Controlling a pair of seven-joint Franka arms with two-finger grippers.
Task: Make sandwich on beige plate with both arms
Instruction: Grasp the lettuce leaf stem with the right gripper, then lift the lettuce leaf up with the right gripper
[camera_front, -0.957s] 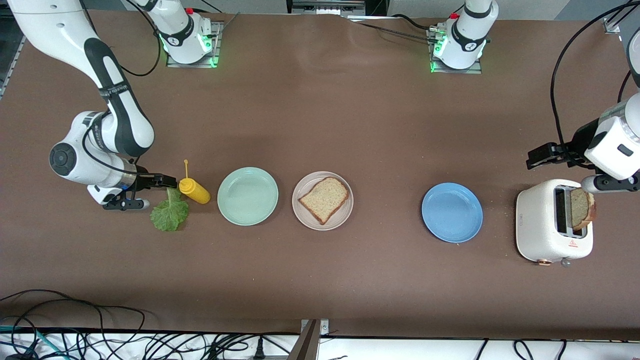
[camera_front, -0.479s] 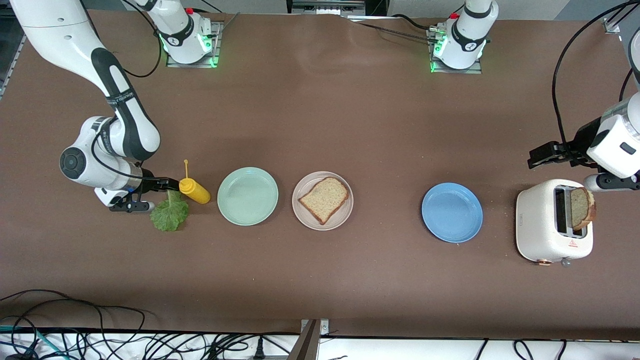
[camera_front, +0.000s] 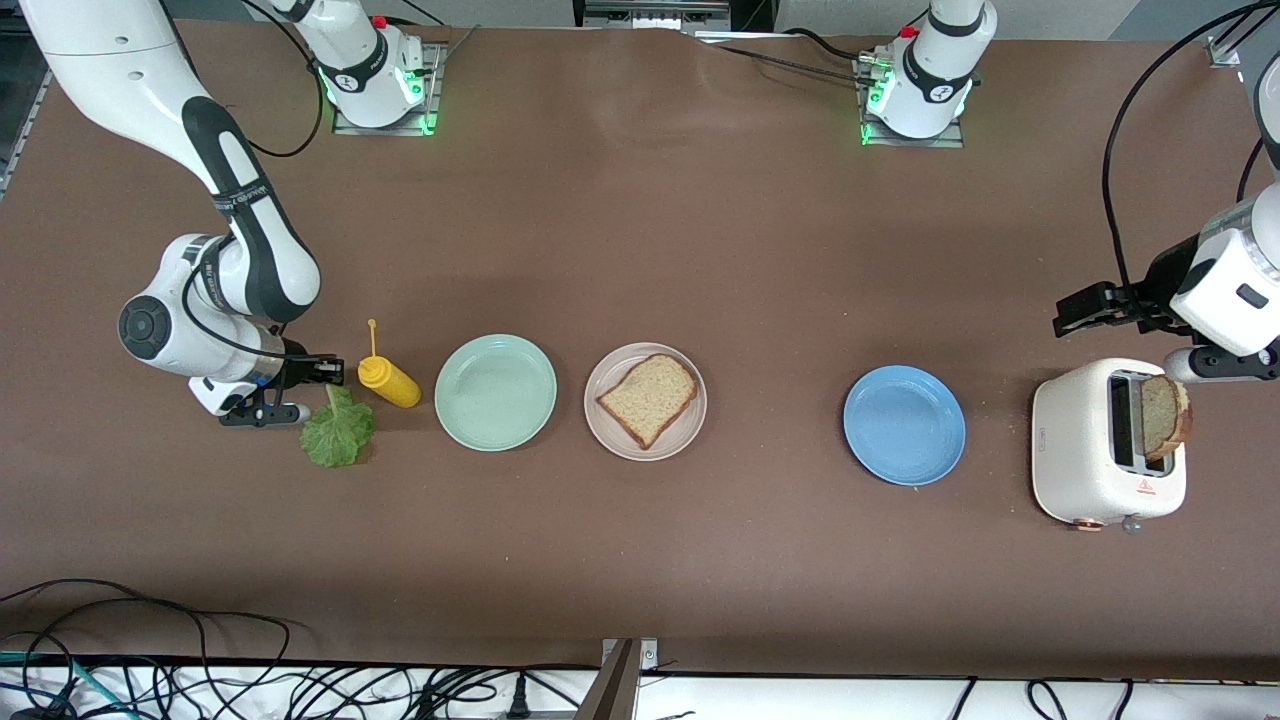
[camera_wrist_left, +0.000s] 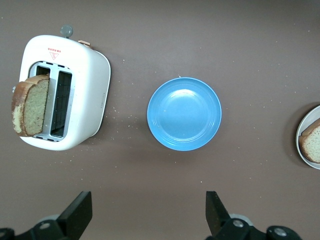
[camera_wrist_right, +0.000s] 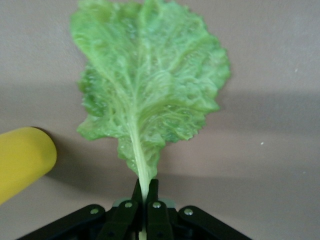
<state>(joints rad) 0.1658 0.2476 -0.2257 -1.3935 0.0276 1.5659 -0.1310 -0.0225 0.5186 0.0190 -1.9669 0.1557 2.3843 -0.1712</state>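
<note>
The lettuce (camera_wrist_right: 150, 95) stem is pinched by the right tool (camera_wrist_right: 145, 192), low on the worktop (camera_front: 640, 250) beside the bottle (camera_front: 388, 381). The left tool (camera_wrist_left: 147, 215) is held open above the toaster (camera_front: 1105, 440), well apart from the plate (camera_front: 690, 425).

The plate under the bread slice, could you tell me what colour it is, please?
Pale beige: the plate, clearest in the front view.

Right tool (camera_wrist_right: 145, 192) pinched shut, low at table; left tool (camera_wrist_left: 147, 215) spread wide, aloft.
</note>
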